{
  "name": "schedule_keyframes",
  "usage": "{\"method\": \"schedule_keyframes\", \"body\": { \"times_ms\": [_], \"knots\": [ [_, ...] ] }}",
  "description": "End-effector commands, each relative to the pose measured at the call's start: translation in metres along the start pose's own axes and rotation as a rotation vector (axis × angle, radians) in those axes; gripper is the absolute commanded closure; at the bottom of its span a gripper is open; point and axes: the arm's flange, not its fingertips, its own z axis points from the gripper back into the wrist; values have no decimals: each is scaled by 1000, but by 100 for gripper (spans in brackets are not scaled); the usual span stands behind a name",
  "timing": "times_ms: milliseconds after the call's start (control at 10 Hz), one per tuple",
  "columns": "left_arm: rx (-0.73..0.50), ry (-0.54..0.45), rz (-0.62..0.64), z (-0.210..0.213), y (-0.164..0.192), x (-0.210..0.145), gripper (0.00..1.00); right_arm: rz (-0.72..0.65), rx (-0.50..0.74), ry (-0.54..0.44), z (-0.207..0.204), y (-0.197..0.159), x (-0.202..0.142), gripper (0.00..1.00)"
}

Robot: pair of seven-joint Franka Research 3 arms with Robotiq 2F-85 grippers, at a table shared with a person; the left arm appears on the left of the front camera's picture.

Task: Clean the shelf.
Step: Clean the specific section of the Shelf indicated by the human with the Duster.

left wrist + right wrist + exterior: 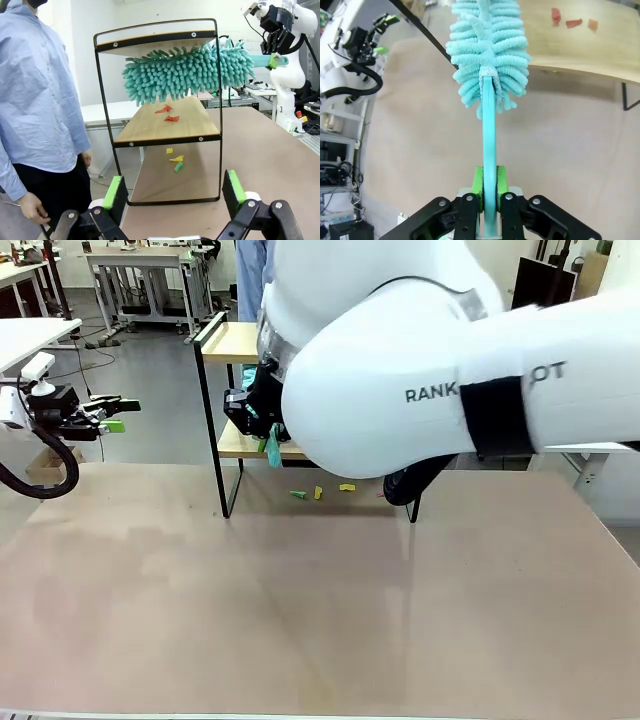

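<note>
So I was mid-sweep, my right gripper [489, 187] clamped on the duster [187, 70] over the shelf [165, 127] at the table's far side, left gripper [172, 192] wide and empty; next I'd flick off those red scraps [167, 113].

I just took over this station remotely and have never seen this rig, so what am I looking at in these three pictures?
Two white robot arms share a table with a person. The front picture looks across the table; the other two come from cameras on each arm's wrist. The right claw is shut on the handle of a turquoise duster, its fluffy head between the two boards of the shelf. The left claw is open and holds nothing, off to the table's left side. Red paper scraps lie on the lower board; yellow and green scraps lie on the table beneath it.
</note>
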Motion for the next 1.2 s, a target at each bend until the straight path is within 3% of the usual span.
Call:
{"method": "schedule_keyframes", "body": {
  "times_ms": [0,500,1000,1100],
  "knots": [
    [5,-1,-15,-2,-1,2,0,-16,-29,-20,-29,34,22,87],
    [5,-1,-15,-2,-1,2,0,-22,-50,5,-69,41,32,87],
    [5,-1,-15,-2,-1,2,0,29,-85,132,-93,38,30,87],
    [5,-1,-15,-2,-1,2,0,6,-72,89,-95,29,25,87]
  ]
}}
